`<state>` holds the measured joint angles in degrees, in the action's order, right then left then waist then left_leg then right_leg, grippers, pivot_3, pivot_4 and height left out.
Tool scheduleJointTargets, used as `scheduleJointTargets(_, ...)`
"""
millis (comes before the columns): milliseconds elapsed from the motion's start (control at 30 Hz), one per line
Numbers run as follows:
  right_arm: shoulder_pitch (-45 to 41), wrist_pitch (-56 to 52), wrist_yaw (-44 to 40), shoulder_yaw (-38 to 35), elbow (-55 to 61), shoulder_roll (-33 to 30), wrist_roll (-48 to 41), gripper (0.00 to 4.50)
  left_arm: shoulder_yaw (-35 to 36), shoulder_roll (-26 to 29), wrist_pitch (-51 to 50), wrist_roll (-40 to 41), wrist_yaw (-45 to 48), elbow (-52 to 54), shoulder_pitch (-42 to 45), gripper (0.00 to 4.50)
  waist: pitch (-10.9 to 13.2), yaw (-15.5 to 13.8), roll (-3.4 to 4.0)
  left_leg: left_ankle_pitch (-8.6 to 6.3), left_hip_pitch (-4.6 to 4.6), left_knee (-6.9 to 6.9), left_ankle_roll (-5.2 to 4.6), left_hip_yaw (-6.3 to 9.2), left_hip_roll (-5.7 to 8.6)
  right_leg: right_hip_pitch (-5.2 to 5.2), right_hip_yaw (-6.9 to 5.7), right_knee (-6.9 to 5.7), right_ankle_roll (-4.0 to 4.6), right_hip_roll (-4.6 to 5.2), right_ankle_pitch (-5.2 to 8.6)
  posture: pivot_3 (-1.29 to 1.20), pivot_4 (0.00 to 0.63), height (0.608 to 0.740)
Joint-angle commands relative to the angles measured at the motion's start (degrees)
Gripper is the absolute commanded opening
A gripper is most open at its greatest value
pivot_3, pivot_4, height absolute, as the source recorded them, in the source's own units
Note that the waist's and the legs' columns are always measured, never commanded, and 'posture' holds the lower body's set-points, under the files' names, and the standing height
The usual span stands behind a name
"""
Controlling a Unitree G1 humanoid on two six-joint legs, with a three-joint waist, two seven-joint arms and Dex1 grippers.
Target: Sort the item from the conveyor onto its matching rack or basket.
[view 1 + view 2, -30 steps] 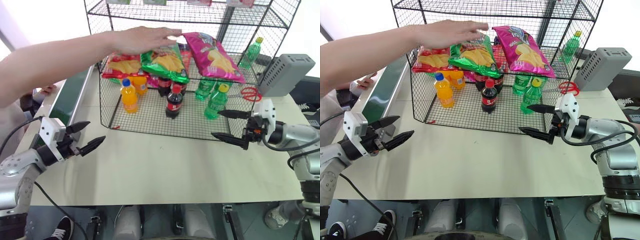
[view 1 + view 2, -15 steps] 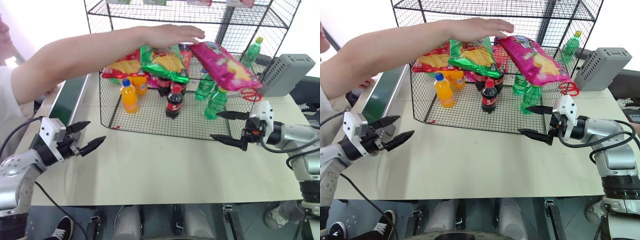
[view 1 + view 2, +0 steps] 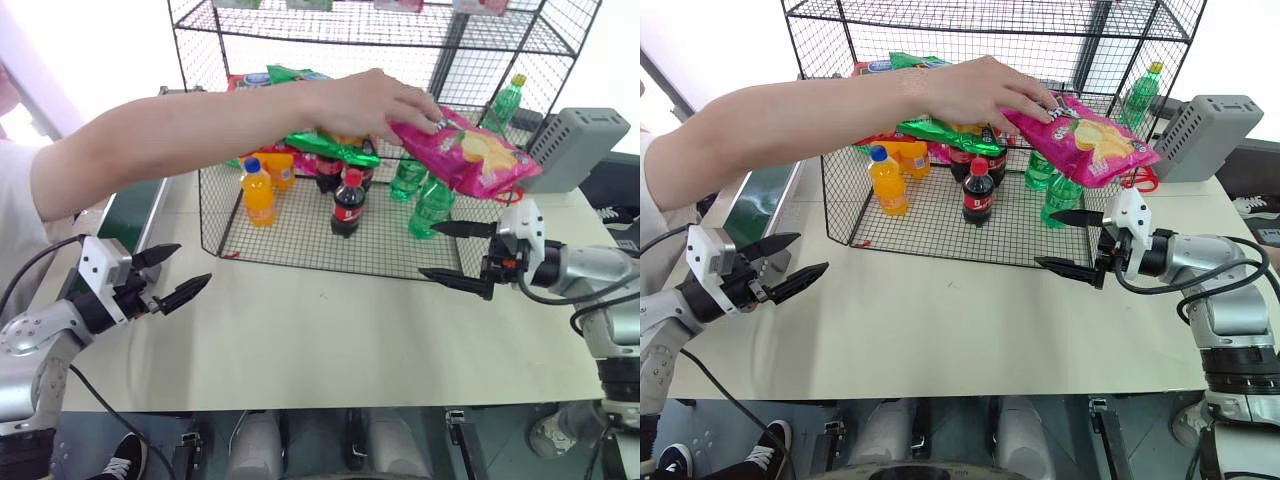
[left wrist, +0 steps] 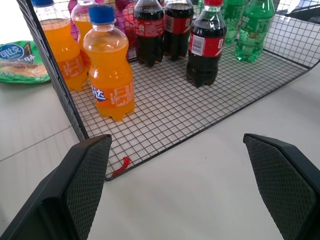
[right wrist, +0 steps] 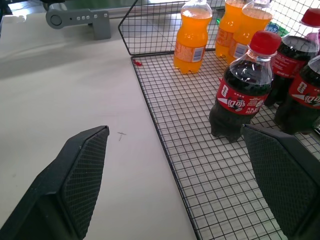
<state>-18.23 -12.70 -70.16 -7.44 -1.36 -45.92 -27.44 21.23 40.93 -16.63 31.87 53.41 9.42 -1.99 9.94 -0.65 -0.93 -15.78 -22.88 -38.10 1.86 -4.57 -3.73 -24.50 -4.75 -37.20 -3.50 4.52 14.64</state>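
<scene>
Overhead, black wire rack [image 3: 300, 215] on beige table [image 3: 330, 340].

A person's arm [image 3: 200, 125] and the pink chip bag [image 3: 465, 150] barred the rack [image 3: 300, 235] front; the table [image 3: 320, 330] below lay bare.

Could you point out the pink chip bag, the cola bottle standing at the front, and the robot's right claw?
pink chip bag [image 3: 470, 152]: left eye view, on its crinkly front.
cola bottle [image 3: 347, 205]: left eye view, on its red label.
right gripper [image 3: 462, 254]: left eye view, midway between its two black fingertips.
</scene>
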Motion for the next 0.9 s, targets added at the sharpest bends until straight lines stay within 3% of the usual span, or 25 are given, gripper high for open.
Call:
scheduleJointTargets(33,-0.86,1.01,-0.15,-0.89,0.26,0.14,-0.21,4.41,0.87,0.08,1.24,-0.10,-0.31,1.25,0.28,4.50,0.00,0.00,0.00,0.00,0.00,0.00,0.00,0.00,0.00,0.00,0.00,0.00,0.00,0.00,0.00,0.00,0.150,0.740)
scheduleJointTargets(900,-3.16,-0.89,-0.42,0.02,0.01,0.70,-0.37,4.41,0.02,-0.71,1.64,-1.11,-1.20,2.12,0.25,4.50,0.00,0.02,0.00,0.00,0.01,-0.01,0.00,0.00,0.00,0.01,0.00,-0.01,0.00,0.00,0.00,0.00,0.150,0.740)
